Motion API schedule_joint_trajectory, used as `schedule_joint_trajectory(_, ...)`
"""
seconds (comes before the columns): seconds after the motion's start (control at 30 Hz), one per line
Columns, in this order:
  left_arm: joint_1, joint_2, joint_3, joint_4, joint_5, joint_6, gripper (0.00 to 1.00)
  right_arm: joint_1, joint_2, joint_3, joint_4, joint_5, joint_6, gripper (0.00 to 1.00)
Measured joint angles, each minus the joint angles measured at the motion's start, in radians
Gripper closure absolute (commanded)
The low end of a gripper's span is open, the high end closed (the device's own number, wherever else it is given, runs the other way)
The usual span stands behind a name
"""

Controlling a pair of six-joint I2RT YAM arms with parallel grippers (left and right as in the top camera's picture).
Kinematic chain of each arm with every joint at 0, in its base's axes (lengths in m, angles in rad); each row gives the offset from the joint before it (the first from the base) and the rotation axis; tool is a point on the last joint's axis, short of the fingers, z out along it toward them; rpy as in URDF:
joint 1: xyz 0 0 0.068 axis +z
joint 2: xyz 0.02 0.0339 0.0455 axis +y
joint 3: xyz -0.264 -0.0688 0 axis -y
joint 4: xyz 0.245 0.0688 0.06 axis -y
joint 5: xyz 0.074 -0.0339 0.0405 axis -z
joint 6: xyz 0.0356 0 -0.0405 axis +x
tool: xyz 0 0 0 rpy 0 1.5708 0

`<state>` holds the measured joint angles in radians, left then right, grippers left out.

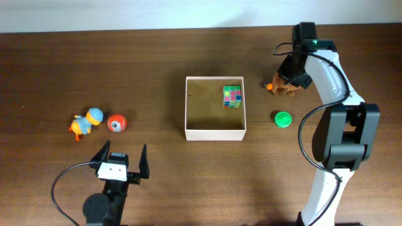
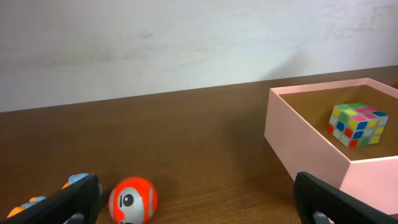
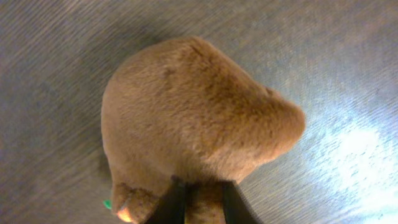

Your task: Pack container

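Gripping one brown plush (image 3: pixel 199 118), right claw (image 3: pixel 202 202); left claw (image 1: pixel 124 150) spread; one container (image 1: pixel 213 133), one cube (image 1: pixel 233 96).

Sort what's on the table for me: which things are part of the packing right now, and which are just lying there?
In the job: square white container; multicoloured puzzle cube inside it; brown plush toy, gripped by the right gripper.
Lying about, untouched: green round toy; red-orange ball; blue-and-orange duck figure. The left gripper is open, idle.
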<state>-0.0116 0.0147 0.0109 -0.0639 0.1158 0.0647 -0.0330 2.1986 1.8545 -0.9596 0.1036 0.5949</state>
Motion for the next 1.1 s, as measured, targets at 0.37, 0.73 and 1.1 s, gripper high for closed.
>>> schedule_joint_trajectory(0.37,0.000,0.000,0.000,0.000,0.000,0.000,0.01,-0.001,0.000,0.000,-0.001,0.000,-0.024,0.96)
schedule_joint_trajectory(0.73,0.000,0.000,0.000,0.000,0.000,0.000,0.01,-0.001,-0.028,0.000,-0.003,0.000,-0.136,0.96)
schedule_joint_trajectory(1.1,0.000,0.000,0.000,0.000,0.000,0.000,0.01,-0.001,-0.204,0.000,-0.004,-0.018,-0.259,0.96)
